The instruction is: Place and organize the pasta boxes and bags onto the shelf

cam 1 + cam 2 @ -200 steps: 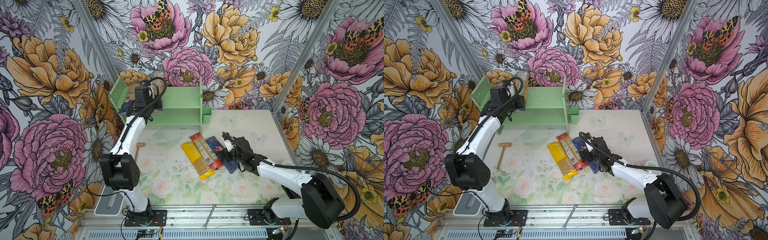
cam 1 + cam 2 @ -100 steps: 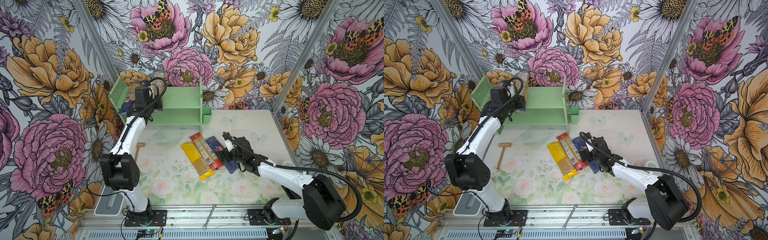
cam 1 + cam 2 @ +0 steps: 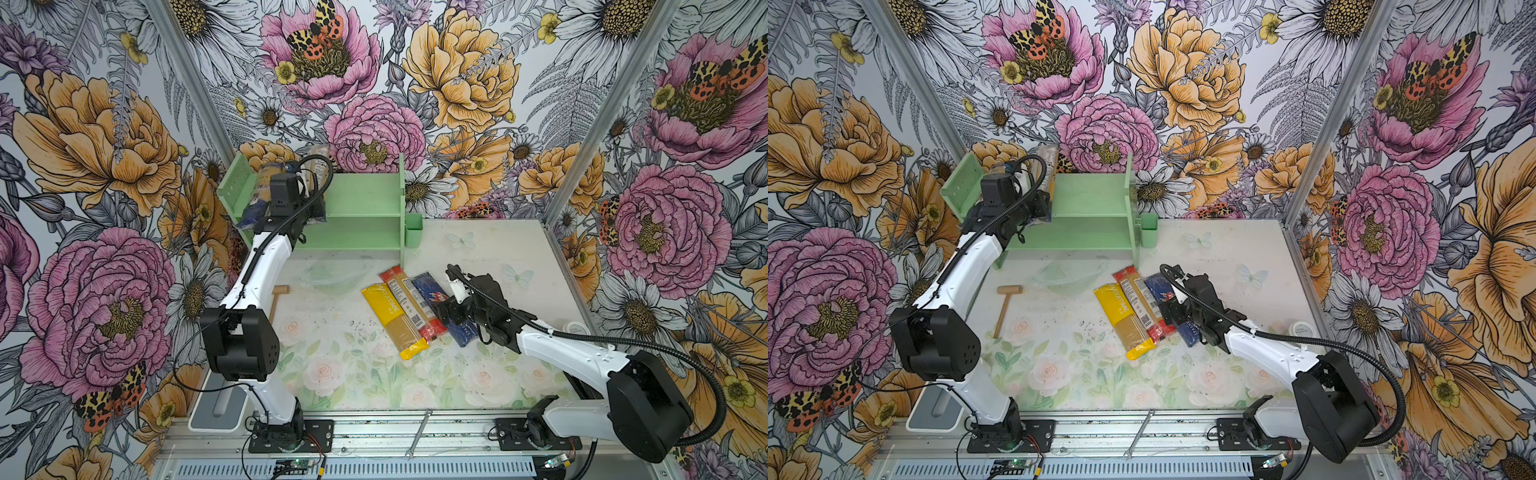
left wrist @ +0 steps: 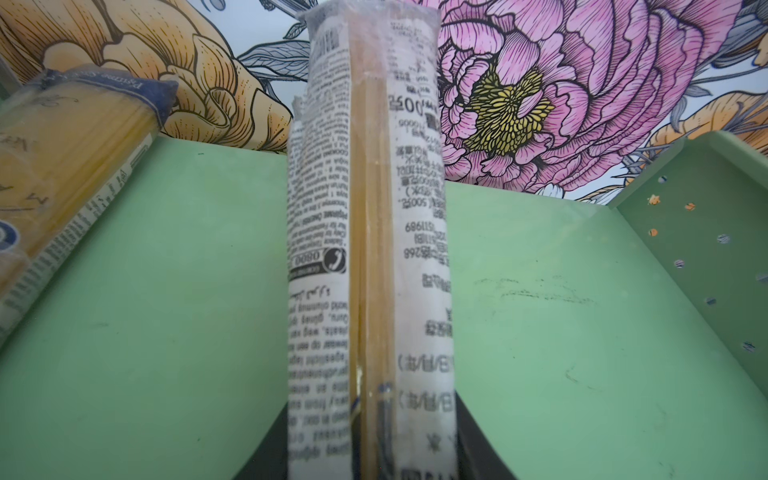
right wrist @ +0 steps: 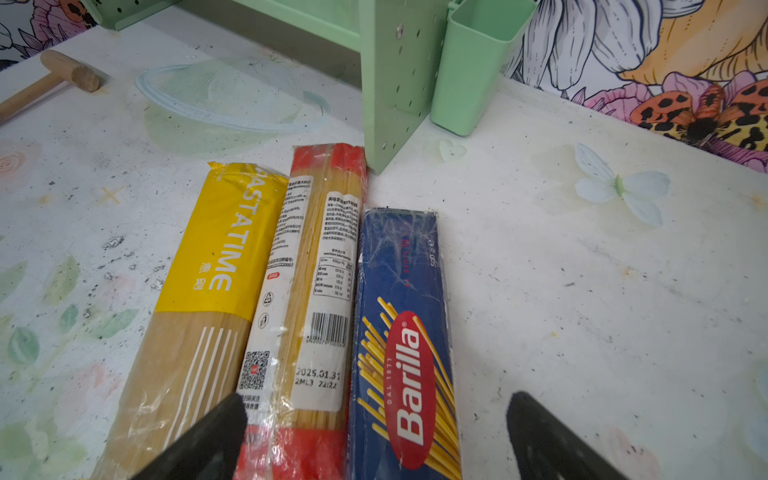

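Holding steady vs. a sec ago, both arms sit where they were. Left gripper point(image 4: 372, 415) is at the shelf point(image 4: 540, 332) top tier w/ a clear spaghetti pack point(image 4: 365, 208) between its fingers, stretched across the tier near another pack point(image 4: 75, 137). Clamped or letting go, can't tell. Right gripper point(image 5: 376, 405) hovers spread wide, empty, over the Barilla box point(image 5: 403, 332) on the table. Probably a release stage, with yellow bag point(image 5: 216, 270), red-ended bag point(image 5: 316, 249) and the box left to shelve.

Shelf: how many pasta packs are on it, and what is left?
Done: one clear bag rests on the shelf. In hand: the left tool holds a second clear bag there. Left: the yellow bag, red-ended bag and blue box lie on the table; the open right tool hovers above them.
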Controlling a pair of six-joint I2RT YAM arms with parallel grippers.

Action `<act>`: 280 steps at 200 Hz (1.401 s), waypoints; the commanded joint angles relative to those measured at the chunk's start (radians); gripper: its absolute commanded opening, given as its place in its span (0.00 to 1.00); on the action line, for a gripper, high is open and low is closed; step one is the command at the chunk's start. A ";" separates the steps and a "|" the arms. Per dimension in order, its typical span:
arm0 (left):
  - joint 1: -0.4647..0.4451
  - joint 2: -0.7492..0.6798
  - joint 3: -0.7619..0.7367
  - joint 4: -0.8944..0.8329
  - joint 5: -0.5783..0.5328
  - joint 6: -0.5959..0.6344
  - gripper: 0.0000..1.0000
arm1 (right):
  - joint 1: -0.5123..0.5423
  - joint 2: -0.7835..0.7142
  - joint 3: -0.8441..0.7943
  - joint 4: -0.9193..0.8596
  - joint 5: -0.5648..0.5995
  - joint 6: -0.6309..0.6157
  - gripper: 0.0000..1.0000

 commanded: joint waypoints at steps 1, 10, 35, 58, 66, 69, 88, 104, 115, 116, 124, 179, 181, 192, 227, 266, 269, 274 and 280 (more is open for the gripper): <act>-0.005 -0.035 -0.001 0.086 -0.023 -0.009 0.42 | -0.003 -0.028 -0.009 0.002 0.018 -0.006 1.00; -0.005 -0.035 -0.001 0.086 -0.024 -0.009 0.42 | -0.003 -0.030 -0.009 0.002 0.018 -0.006 0.99; -0.004 -0.032 -0.001 0.086 -0.023 -0.010 0.43 | -0.002 -0.031 -0.011 0.001 0.019 -0.008 0.99; -0.005 -0.033 -0.001 0.085 -0.024 -0.010 0.44 | -0.002 -0.031 -0.012 0.005 0.020 -0.008 0.99; -0.004 -0.033 -0.001 0.085 -0.023 -0.010 0.44 | -0.003 -0.030 -0.012 0.005 0.021 -0.008 0.99; -0.005 -0.033 0.000 0.086 -0.024 -0.010 0.44 | -0.002 -0.030 -0.012 0.005 0.020 -0.008 0.99; -0.005 -0.032 -0.001 0.086 -0.024 -0.012 0.45 | -0.003 -0.028 -0.011 0.006 0.022 -0.007 0.99; -0.005 -0.033 -0.003 0.088 -0.025 -0.012 0.45 | -0.003 -0.027 -0.011 0.006 0.022 -0.008 0.99; -0.006 -0.033 -0.004 0.087 -0.024 -0.012 0.46 | -0.002 -0.027 -0.010 0.006 0.022 -0.008 0.99; -0.006 -0.033 -0.004 0.087 -0.024 -0.012 0.46 | -0.002 -0.028 -0.010 0.007 0.022 -0.008 0.99; -0.007 -0.032 -0.006 0.088 -0.024 -0.012 0.46 | -0.002 -0.026 -0.011 0.008 0.023 -0.008 1.00; -0.006 -0.034 -0.010 0.091 -0.030 -0.009 0.48 | -0.004 -0.024 -0.012 0.007 0.023 -0.008 1.00; -0.006 -0.035 -0.011 0.091 -0.032 -0.010 0.48 | -0.003 -0.024 -0.012 0.009 0.024 -0.008 0.99; -0.007 -0.036 -0.015 0.094 -0.034 -0.015 0.48 | -0.004 -0.023 -0.014 0.010 0.023 -0.008 0.99; -0.008 -0.038 -0.022 0.105 -0.029 -0.026 0.49 | -0.004 -0.022 -0.016 0.012 0.019 -0.005 0.99; -0.015 -0.047 -0.020 0.104 -0.026 -0.026 0.51 | -0.003 -0.029 -0.018 0.011 0.022 -0.004 0.99; -0.017 -0.050 -0.020 0.105 -0.026 -0.025 0.51 | -0.004 -0.029 -0.018 0.011 0.022 -0.004 1.00; -0.018 -0.053 -0.020 0.105 -0.026 -0.023 0.51 | -0.003 -0.029 -0.020 0.012 0.023 -0.004 0.99; -0.020 -0.056 -0.021 0.105 -0.028 -0.020 0.51 | -0.003 -0.031 -0.020 0.012 0.024 -0.004 0.99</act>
